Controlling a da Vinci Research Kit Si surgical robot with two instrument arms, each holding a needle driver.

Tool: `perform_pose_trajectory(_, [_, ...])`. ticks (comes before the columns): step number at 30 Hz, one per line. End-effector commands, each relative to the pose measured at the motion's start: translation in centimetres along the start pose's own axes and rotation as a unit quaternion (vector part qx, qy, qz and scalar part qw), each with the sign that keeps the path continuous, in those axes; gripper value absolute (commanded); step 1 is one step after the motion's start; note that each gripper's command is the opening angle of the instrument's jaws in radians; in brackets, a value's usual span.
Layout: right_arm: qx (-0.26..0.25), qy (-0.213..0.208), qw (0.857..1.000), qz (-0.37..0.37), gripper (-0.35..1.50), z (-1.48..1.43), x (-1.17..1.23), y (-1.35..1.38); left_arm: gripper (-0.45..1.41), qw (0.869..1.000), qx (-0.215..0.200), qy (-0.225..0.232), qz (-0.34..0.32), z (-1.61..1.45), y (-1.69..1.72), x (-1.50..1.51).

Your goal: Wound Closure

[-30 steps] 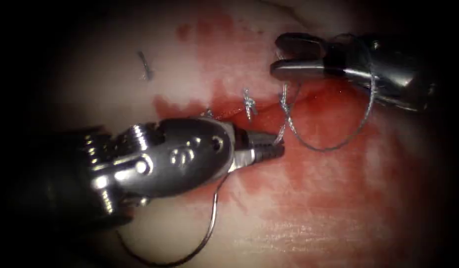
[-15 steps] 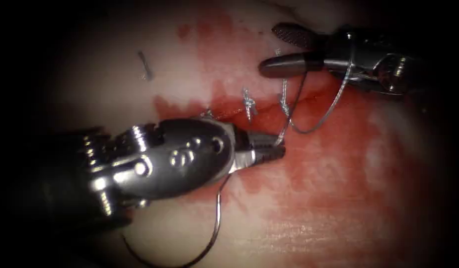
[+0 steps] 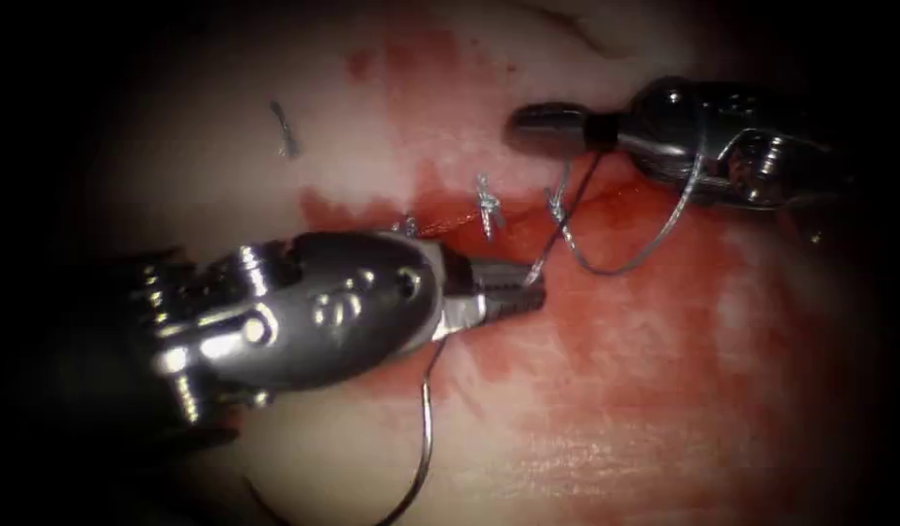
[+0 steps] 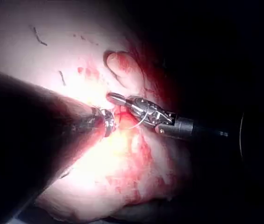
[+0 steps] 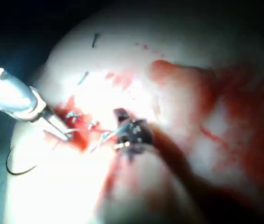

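The left arm's tool (image 3: 508, 295) lies just below the cut (image 3: 450, 222) in the tissue (image 3: 664, 409), on the red fluid (image 3: 606, 321). Its jaws are closed on the thread (image 3: 625, 265), which they grip at their tip. From there the thread rises to a knot (image 3: 557, 206) partway along the cut, and a loop of it hangs around the right arm's tool (image 3: 543, 127).

The right arm's tool stands just above this knot. Its jaws look pressed together over the short end of thread that goes up from the knot.

A finished stitch knot (image 3: 487, 205) sits on the cut, left of the new knot.

The curved needle (image 3: 421, 458) hangs free in the air, well below the cut and under the left arm's tool, not in the tissue. A cut end of thread (image 3: 286, 127) lies on pale tissue, above and left of the cut.
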Motion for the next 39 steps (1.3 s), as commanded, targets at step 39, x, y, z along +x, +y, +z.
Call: perform_pose_trajectory(39, [0.033,0.08,0.995,-0.059,-0.35,-0.45,-0.51,-0.42,-0.35,0.996,0.059,-0.02,-0.058,-1.12,-2.93,0.19])
